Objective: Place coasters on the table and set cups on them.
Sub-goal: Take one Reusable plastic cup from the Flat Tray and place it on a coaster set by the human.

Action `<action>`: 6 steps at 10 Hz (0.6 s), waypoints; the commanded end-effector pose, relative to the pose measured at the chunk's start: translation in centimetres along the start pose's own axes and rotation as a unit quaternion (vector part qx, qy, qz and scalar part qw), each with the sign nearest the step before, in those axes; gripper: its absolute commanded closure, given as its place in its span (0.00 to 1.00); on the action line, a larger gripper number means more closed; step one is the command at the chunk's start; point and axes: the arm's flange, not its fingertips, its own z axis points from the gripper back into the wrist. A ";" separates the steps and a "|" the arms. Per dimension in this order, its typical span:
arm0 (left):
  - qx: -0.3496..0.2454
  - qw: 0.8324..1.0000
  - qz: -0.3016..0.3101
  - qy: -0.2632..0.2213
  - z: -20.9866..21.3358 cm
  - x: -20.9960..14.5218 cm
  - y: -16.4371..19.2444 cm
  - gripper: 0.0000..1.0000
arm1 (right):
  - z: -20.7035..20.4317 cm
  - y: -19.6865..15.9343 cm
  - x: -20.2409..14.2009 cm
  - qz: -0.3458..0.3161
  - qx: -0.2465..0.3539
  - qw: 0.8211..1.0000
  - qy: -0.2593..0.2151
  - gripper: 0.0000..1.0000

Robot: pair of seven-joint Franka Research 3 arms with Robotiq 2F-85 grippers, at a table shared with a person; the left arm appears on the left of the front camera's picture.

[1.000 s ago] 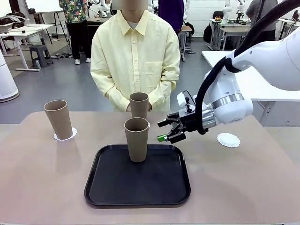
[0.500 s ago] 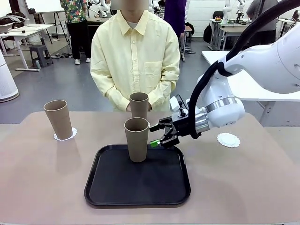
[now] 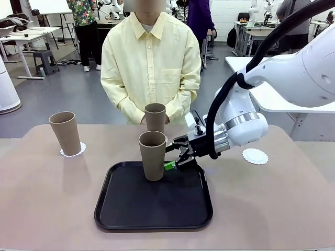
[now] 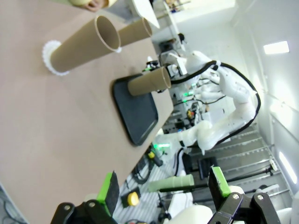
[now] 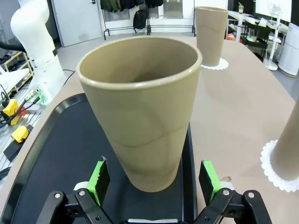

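A brown cup (image 3: 152,155) stands upright at the back of the black tray (image 3: 153,209). My right gripper (image 3: 168,157) is open right beside it on its right. In the right wrist view the green pads (image 5: 99,179) flank this cup's (image 5: 140,112) lower part with a gap on each side. A second cup (image 3: 65,133) stands on a coaster (image 3: 73,151) at the far left. Behind the tray a third cup (image 3: 155,116) stands on a coaster (image 5: 274,166). A bare coaster (image 3: 255,156) lies on the table (image 3: 52,209) at the right. My left gripper (image 4: 163,173) hangs open, empty, away from the cups.
A person in a yellow shirt (image 3: 151,63) stands at the far edge with hands clasped just behind the third cup. The tray occupies the table's middle front. My right arm (image 3: 251,117) reaches in over the right half, above the bare coaster.
My right gripper has moved left and slightly down, from beside the tray's right edge to right against the cup on the tray. Its jaws stay open. Cups and coasters have not moved.
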 end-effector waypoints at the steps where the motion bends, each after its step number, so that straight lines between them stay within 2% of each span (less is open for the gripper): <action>1: 0.001 1.000 0.001 -0.002 0.1 0.0 -0.2 0.00 | -1.0 -0.4 -0.8 0.007 0.008 1.000 0.012 0.00; 6: 0.001 1.000 0.001 -0.002 0.1 0.0 -0.2 0.00 | -2.5 -0.3 -1.1 0.011 0.014 1.000 0.014 0.00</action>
